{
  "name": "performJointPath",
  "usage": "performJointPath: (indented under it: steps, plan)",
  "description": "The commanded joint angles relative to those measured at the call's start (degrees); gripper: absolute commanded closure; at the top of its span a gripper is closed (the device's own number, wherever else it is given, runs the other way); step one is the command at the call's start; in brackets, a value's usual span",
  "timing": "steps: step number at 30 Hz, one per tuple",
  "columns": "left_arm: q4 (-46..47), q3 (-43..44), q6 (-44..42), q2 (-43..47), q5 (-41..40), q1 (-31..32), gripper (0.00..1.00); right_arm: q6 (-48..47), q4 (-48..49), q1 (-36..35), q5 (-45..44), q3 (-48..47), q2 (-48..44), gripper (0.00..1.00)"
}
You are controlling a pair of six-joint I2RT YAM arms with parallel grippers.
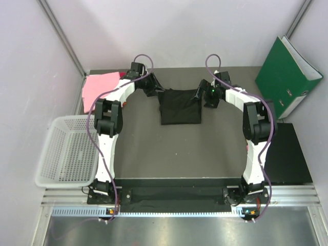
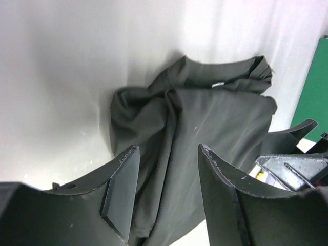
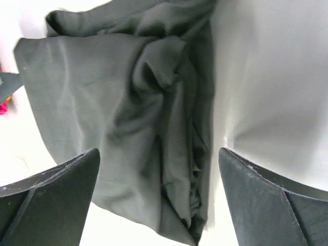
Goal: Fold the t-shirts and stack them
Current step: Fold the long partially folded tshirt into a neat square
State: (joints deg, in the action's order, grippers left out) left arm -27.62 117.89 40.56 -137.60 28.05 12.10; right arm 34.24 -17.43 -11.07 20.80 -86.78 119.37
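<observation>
Surface: grey table, walled in white on three sides.
Top view, black shirt: lies flat at 12 o'clock from the table's middle, folded to a rough square.
Top view, pink shirt: folded in the far corner at 10 o'clock, probably the start of the stack. Whether it is one garment or two cannot be told.
Top view, left gripper: at the black shirt's 10 o'clock corner.
Top view, right gripper: at its 2 o'clock corner. The pair appear set at opposite far corners so both can take the cloth together.
Top view, basket: at 8 o'clock, just in front of the pink shirt.
Top view, binder: at 2 o'clock, leaning on the wall.
Left wrist, jaws: parted, pinching nothing. The black shirt lies under and between them, with cloth bunched at 10 o'clock.
Left wrist, cut off: the binder shows only as a green strip at 3 o'clock, and the right gripper only in part at 4 o'clock.
Right wrist, jaws: spread wide, released. The shirt's crumpled edge lies between them, untouched.
Right wrist, hard to make out: a red-pink speck at 9 o'clock.
Hidden: no lettering shows on the black shirt in any view.
</observation>
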Motion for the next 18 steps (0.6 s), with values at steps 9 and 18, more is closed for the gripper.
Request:
performJointPath:
  steps: [9, 18]
  plan:
    - [7.1, 5.5, 3.6, -5.4, 3.4, 0.3, 0.63, 0.9, 2.7, 2.5, 4.0, -6.0, 2.6, 0.04]
    - [8.8, 6.6, 4.0, -6.1, 6.0, 0.4, 0.99, 0.8, 2.7, 3.4, 5.2, -6.0, 3.9, 0.04]
